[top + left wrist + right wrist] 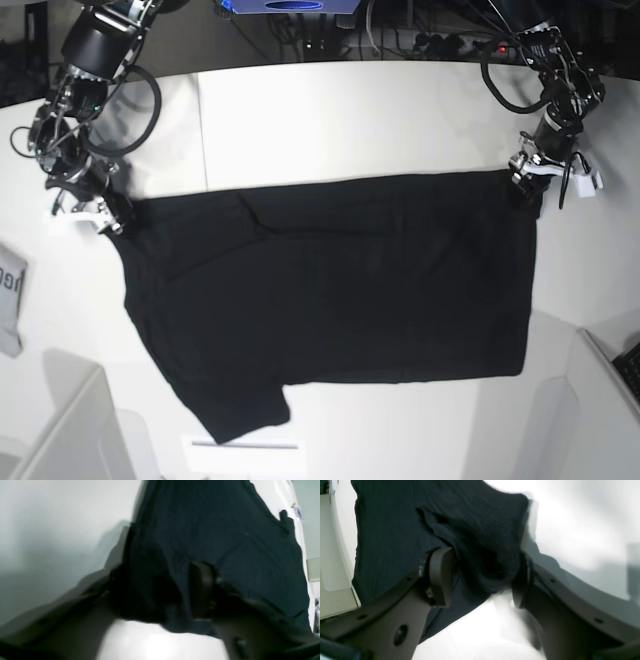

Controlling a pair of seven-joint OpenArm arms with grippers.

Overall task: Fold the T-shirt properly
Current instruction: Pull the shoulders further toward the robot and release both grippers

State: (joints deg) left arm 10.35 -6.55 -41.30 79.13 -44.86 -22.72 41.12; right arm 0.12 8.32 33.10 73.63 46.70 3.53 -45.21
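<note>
Bright even overhead light, glare on white table (400, 110), wrist views blurred, soft shadows

T-shirt (340, 290) spread flat on table (330, 110); left tool (527, 180), right tool (100, 215) at upper corners.

A white desk (350, 110) lies under me; a small grey cloth (9, 300) with dark lettering sits at its edge, cables (420, 40) behind.

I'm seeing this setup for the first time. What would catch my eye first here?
A large black T-shirt spreads across the white table, one sleeve pointing toward the near edge. The left gripper and right gripper sit at its two far corners, and a bunched fold lies between the right gripper's fingers.
</note>
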